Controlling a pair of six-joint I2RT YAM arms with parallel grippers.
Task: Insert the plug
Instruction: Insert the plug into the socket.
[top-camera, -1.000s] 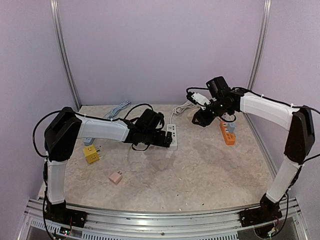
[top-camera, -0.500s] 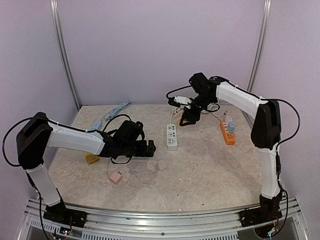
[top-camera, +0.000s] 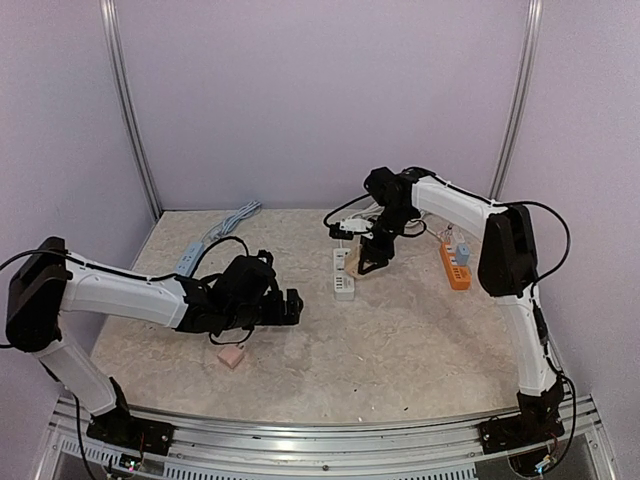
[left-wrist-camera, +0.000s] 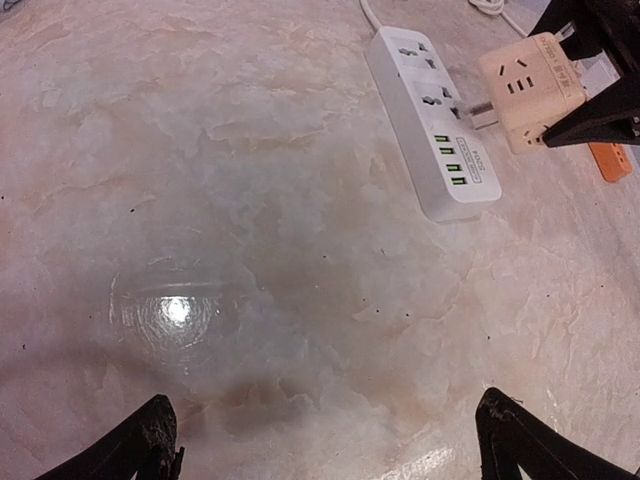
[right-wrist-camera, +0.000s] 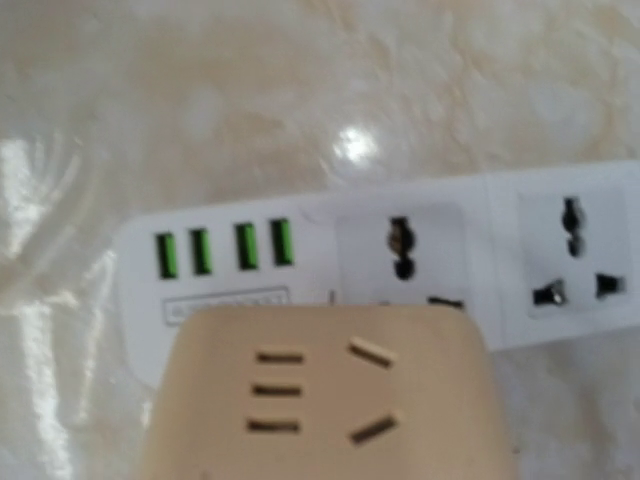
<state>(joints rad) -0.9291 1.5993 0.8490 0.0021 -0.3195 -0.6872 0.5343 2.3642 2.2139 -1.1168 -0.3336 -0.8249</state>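
Bright even overhead light, glare spots on the marble tabletop (left-wrist-camera: 175, 310) in both wrist views, near beige plug adapter (right-wrist-camera: 320, 400) blurred, left-wrist edges bowed.

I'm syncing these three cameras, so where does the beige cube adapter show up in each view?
Top external: the beige cube adapter is at centre, held by the right end effector beside the strip.
Left wrist: upper right, prongs toward the strip.
Right wrist: bottom centre, filling the foreground.
Shared landmark: the white power strip.
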